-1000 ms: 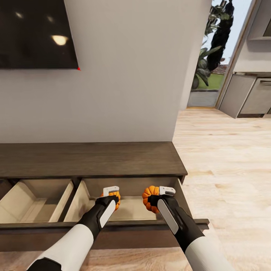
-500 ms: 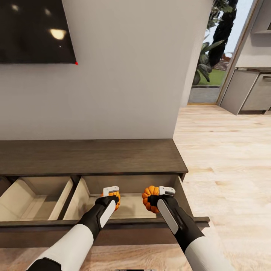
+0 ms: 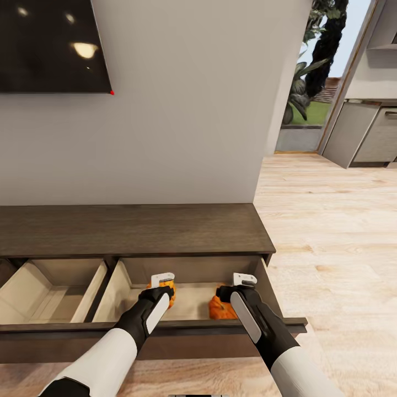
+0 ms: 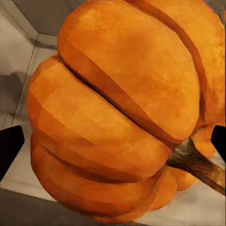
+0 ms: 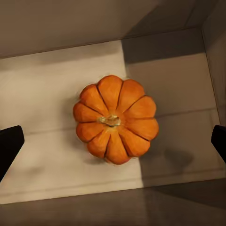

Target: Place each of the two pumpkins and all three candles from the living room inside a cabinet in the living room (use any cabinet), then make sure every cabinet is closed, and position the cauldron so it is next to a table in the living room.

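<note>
Your left gripper (image 3: 164, 280) has its jaws spread wide, letting go of one pumpkin (image 3: 169, 291) above the right-hand compartment of the cabinet (image 3: 132, 230) drawer; in the left wrist view that pumpkin (image 4: 122, 108) sits between the dark fingertips (image 4: 9, 146), its stem angled off to one side. Your right gripper (image 3: 244, 280) hovers over the same compartment with its jaws spread wide and nothing between them. Beneath it, the second pumpkin (image 3: 219, 310) lies on the pale drawer floor, near the front right corner; the right wrist view looks straight down on it (image 5: 116, 119), stem up. You face the pulled-out drawer, its left compartment beside the occupied one, under a dark wall screen (image 3: 52, 47).
</note>
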You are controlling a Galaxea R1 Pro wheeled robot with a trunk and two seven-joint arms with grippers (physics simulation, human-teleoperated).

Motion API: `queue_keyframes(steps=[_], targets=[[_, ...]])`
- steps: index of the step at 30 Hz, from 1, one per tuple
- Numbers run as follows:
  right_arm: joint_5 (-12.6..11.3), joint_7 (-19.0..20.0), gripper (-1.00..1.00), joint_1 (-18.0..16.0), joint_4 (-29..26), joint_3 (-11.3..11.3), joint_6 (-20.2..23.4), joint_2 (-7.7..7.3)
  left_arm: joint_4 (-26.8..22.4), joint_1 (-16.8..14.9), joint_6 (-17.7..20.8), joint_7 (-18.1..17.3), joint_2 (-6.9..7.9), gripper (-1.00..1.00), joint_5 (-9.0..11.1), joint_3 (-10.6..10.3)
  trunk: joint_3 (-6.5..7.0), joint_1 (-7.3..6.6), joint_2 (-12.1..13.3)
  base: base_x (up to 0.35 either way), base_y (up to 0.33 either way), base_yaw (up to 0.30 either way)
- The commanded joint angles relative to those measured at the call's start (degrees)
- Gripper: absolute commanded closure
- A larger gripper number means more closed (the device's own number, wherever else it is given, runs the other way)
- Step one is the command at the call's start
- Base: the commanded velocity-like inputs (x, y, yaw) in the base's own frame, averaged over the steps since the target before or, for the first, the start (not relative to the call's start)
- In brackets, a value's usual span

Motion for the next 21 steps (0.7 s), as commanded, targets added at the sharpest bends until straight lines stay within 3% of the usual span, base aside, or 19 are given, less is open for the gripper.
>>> queue_keyframes(steps=[1, 6, 12, 15, 16, 18, 21], targets=[[-0.6, -0.6, -1.0, 0.0, -0.1, 0.1, 0.1, -0.03, -0.1, 0.0, 0.2, 0.4, 0.0, -1.0, 0.3, -0.1, -0.05, -0.01, 0.0, 0.0, 0.0, 0.0], [-0.6, -0.6, -1.0, 0.0, -0.1, 0.1, 0.1, -0.03, -0.1, 0.0, 0.2, 0.4, 0.0, -1.0, 0.3, -0.1, -0.05, -0.01, 0.0, 0.0, 0.0, 0.0], [-0.6, -0.6, -1.0, 0.0, -0.1, 0.1, 0.1, -0.03, -0.5, -0.1, 0.4, 0.5, 0.0, -1.0, 1.2, -0.1, 1.28, -0.17, 0.1, 0.0, 0.0, 0.0], [-0.6, -0.6, -1.0, 0.0, -0.1, 0.1, 0.1, -0.03, -2.3, -0.1, 4.1, 0.8, 0.0, -1.0, 7.7, -0.1, 1.94, -0.24, 0.1, 0.0, 0.0, 0.0], [-0.6, -0.6, -1.0, 0.0, -0.1, 0.1, 0.1, -0.03, -2.5, -0.1, 5.1, 0.8, 0.0, -1.0, 8.8, -0.1, 2.16, -0.27, 0.1, 0.0, 0.0, 0.0], [-0.6, -0.6, -1.0, 0.0, -0.1, 0.1, 0.1, -0.03, -2.7, -0.1, 6.7, 0.9, 0.0, -1.0, 10.4, -0.1, 2.61, -0.32, 0.1, -0.065, 0.0, 0.0], [-0.6, -0.6, -1.0, 0.0, -0.1, 0.1, 0.2, -0.03, -2.8, -0.1, 7.2, 0.9, 0.0, -1.0, 10.8, -0.1, 3.27, -0.4, 0.2, -0.178, 0.0, 0.0]])
